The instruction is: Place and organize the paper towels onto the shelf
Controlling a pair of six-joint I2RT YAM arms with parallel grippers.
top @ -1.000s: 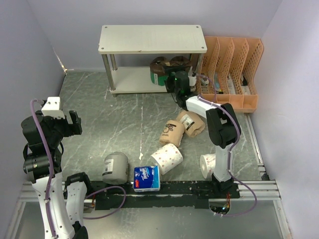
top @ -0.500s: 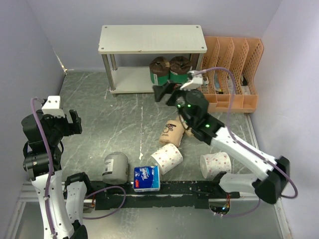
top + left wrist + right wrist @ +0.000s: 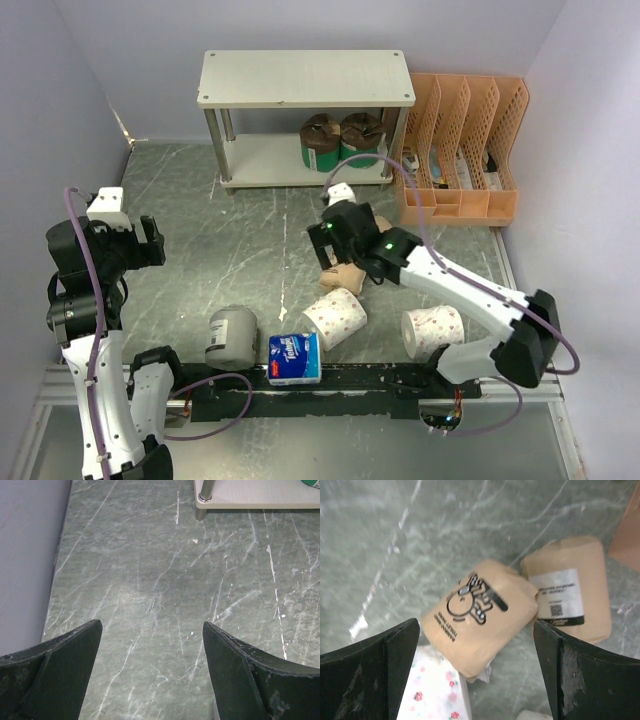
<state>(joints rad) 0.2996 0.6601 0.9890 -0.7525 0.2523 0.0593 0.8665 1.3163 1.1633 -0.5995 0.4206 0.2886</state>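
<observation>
Logo-printed kraft roll (image 3: 480, 615) lies sideways, axis diagonal, under wide-spread right pincer (image 3: 475, 625).

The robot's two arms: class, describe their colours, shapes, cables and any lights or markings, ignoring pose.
Both the left arm and the right arm have smooth white links joined by black motor housings. A mauve cable loops along each. The right arm shows small green lights. The left pincer and right pincer each have two broad, matte black, wedge-shaped fingers, slightly scuffed.
</observation>
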